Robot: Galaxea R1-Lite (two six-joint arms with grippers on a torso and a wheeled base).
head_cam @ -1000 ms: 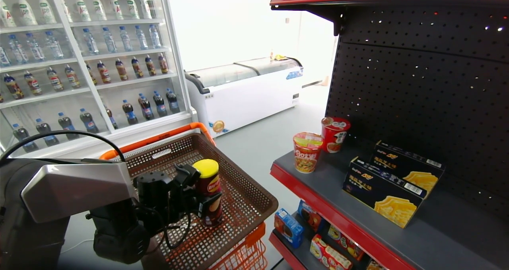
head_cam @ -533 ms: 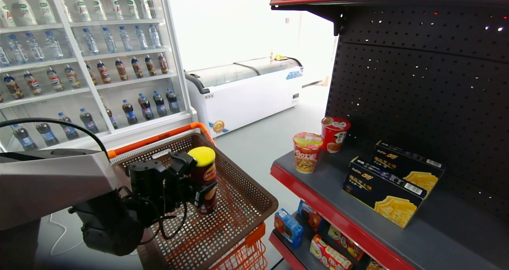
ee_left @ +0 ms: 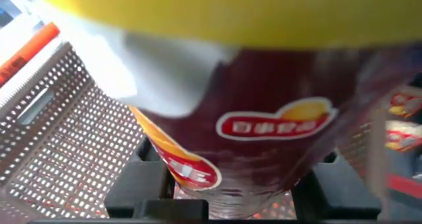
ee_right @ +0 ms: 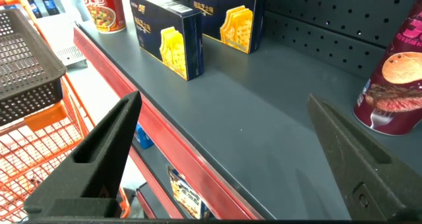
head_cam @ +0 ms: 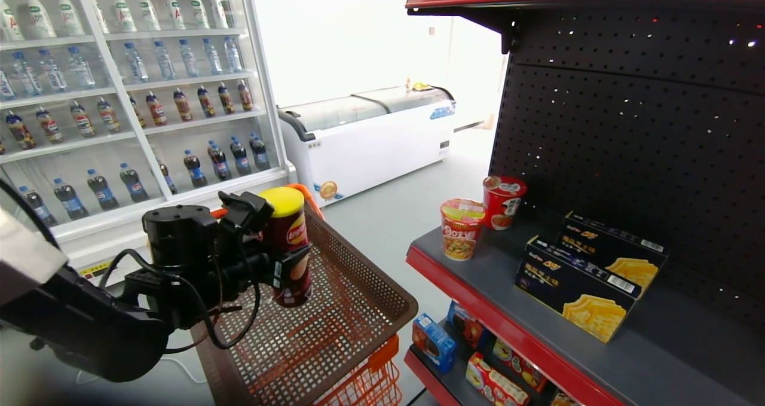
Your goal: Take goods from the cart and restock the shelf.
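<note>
Head view placed the left gripper [head_cam: 276, 249] above the brown basket of the cart [head_cam: 382, 303], its fingers clamped on either side of a chip canister [head_cam: 291, 234] that hung upright, clear of the mesh floor, toward the basket's far end and well apart from the shelf [head_cam: 478, 277]. The step in hand looked to be the carry across to that shelf. Doing it well would call for raising the canister above the basket's rim before swinging it toward the robot's right, and keeping it upright so the tall, narrow body did not pivot in the grip. A bare patch of grey board lay in front of the noodle cups [head_cam: 461, 229] and beside the cracker boxes [head_cam: 575, 291]. Setting the base down flat there, well back from the red front edge, seemed the safest course, since so slim a tube would likely topple if nudged. The right gripper [ee_right: 224, 115] hovered over the shelf with its fingers spread wide and nothing between them, near a second canister [ee_right: 391, 85], and would need to be kept out of the path. The chip canister was a dark red tube with a yellow lid [ee_left: 217, 10], a red oval logo and a round yellow logo with a red banner on its side.
</note>
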